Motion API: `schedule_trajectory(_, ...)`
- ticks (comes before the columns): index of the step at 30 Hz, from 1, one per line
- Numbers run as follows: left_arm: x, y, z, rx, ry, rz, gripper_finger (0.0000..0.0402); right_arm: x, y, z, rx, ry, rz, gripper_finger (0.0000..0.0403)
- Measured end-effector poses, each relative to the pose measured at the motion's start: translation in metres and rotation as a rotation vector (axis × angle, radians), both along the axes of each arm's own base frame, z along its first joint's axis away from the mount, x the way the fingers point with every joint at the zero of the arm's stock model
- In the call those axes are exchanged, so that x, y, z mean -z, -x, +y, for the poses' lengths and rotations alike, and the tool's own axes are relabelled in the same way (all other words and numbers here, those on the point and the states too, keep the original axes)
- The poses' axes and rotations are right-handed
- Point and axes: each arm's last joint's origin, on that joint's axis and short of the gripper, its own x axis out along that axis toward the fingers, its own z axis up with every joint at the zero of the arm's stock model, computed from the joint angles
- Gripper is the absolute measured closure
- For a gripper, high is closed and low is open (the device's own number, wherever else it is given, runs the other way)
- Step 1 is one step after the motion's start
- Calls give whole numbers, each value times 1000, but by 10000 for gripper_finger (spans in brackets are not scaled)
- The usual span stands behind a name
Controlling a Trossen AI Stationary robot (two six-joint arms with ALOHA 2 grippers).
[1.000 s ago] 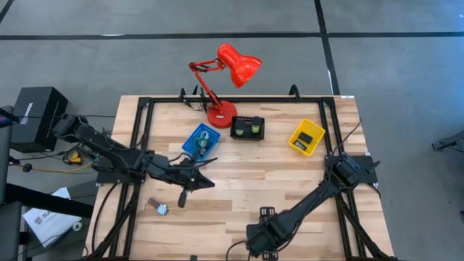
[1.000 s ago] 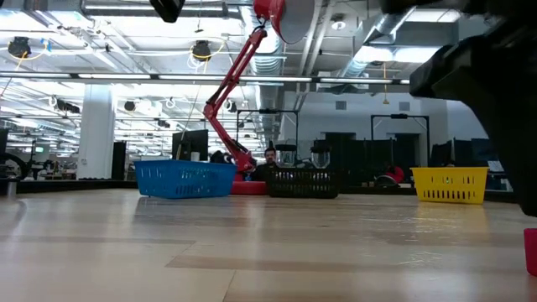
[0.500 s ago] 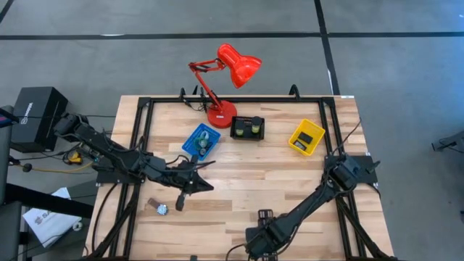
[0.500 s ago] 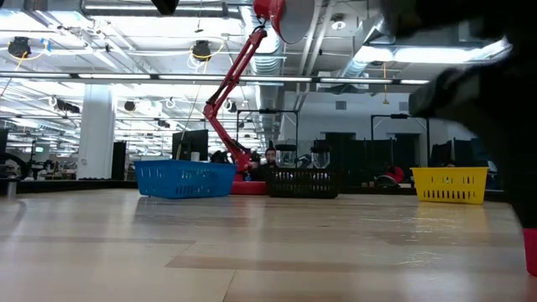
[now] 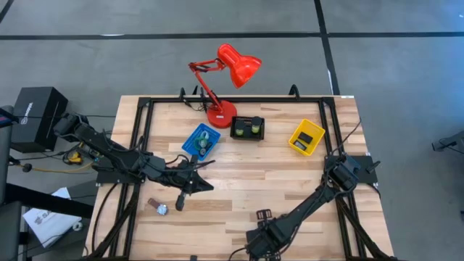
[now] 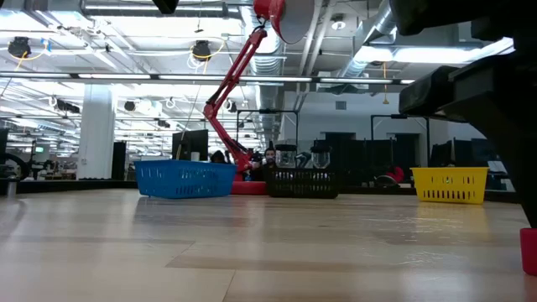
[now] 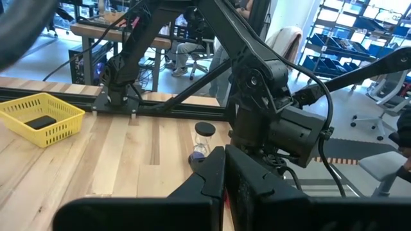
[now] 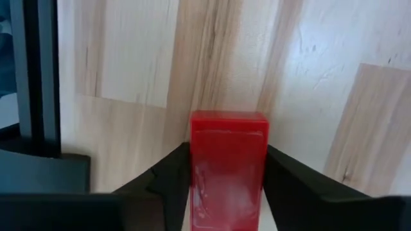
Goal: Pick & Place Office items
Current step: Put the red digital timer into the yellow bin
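The red block [image 8: 228,138] lies on the wood close to the table's near edge; it also shows at the low view's right border as the red block [image 6: 529,250]. My right gripper [image 8: 228,157] points down over it with a dark finger along each long side; in the high view my right gripper [image 5: 259,245] is at the near edge. My left gripper [image 5: 206,176] hovers level over the table's left middle, just near of the blue bin [image 5: 201,141]. Its fingers meet, and I see nothing between them in the left wrist view [image 7: 225,160]. One small item lies near the left edge. My right gripper has the red block pinched between its two fingers [image 8: 168,176], which lie against the block's two long sides [image 8: 196,173]. The fingers come from above, pointing down. The block's underside rests on the table.
The red desk lamp [image 5: 221,114], the black bin [image 5: 247,128] and the yellow bin [image 5: 307,137] stand along the far side. A small capped cylinder [image 7: 204,136] stands by the right gripper. Bare wood lies across the table's middle [image 5: 268,177].
My right arm has come down a little, and in the low view its dark bulk has moved down. The red block has stayed in place on the table.
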Motion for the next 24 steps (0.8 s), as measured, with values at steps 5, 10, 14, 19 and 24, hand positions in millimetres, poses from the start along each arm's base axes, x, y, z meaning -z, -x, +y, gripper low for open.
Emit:
schedule_trajectory(5, 0, 0, 0, 0, 0, -1, 399, 0, -1, -1, -6, 2, 4, 257)
schedule_trajectory(10, 0, 0, 0, 0, 1, -1, 399, 1, 0, -1, 1, 21, -4, 227)
schedule_trajectory(14, 0, 0, 0, 0, 4, 0, 399, -2, 0, -2, 22, 30, -19, 243)
schedule_trajectory(19, 0, 0, 0, -1, 7, 0, 399, -17, -3, -17, 61, 53, -29, 261)
schedule_trajectory(24, 0, 0, -1, 1, 7, 0, 399, -64, -1, -42, 108, 49, -68, 258)
